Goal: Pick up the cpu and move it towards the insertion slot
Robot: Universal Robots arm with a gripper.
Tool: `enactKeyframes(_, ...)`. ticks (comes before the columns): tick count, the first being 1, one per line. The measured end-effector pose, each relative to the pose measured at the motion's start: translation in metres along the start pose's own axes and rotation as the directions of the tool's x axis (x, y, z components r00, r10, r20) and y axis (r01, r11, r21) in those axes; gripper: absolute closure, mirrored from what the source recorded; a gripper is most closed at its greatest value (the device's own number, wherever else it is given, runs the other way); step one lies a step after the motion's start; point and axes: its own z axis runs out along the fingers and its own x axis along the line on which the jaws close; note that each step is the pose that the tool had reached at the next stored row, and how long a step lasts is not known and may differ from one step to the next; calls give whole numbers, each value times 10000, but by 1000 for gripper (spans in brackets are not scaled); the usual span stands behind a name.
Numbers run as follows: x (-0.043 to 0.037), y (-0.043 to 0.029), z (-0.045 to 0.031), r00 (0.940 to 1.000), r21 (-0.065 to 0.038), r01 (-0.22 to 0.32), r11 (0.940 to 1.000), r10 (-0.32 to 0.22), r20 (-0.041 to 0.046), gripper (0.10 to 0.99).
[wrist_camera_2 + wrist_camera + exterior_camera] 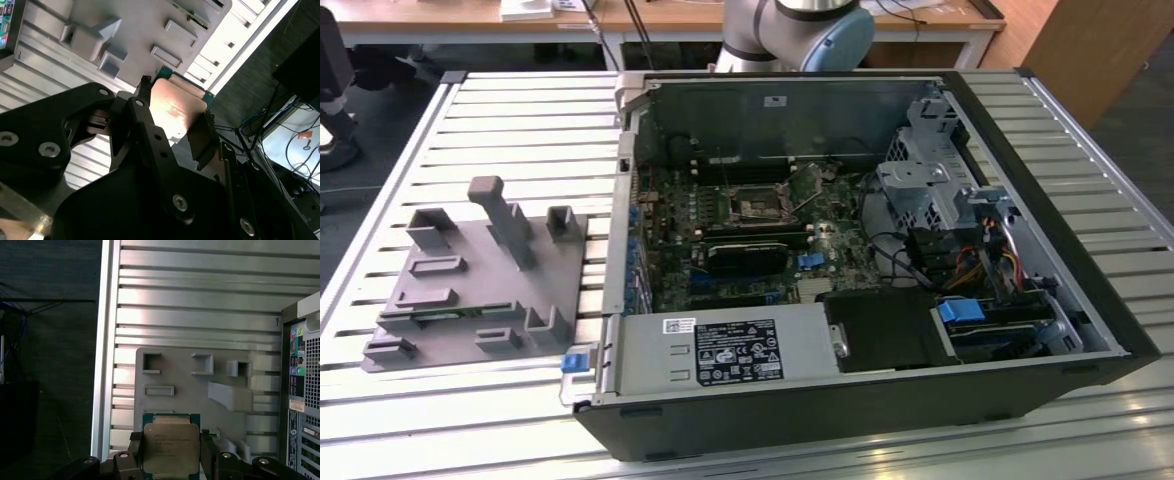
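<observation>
I see the cpu (167,450) silver-grey with a green border, the end effector (170,436) black, the fixture plate (185,390) plain grey, the tabletop (200,315) silver with stripes.

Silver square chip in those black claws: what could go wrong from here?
The gripper pinches the silver square cpu by only two edges, so it might slip or tilt and fall onto the grey plastic fixture plate below. The square silver insertion slot sits inside the open black computer case, near other parts on the board, so the gripper might bump them.
</observation>
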Motion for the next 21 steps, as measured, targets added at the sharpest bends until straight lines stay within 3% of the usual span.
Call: enactKeyframes(21, -296, -9, 0, 10000, 0, 0, 10000, 0, 0, 545)
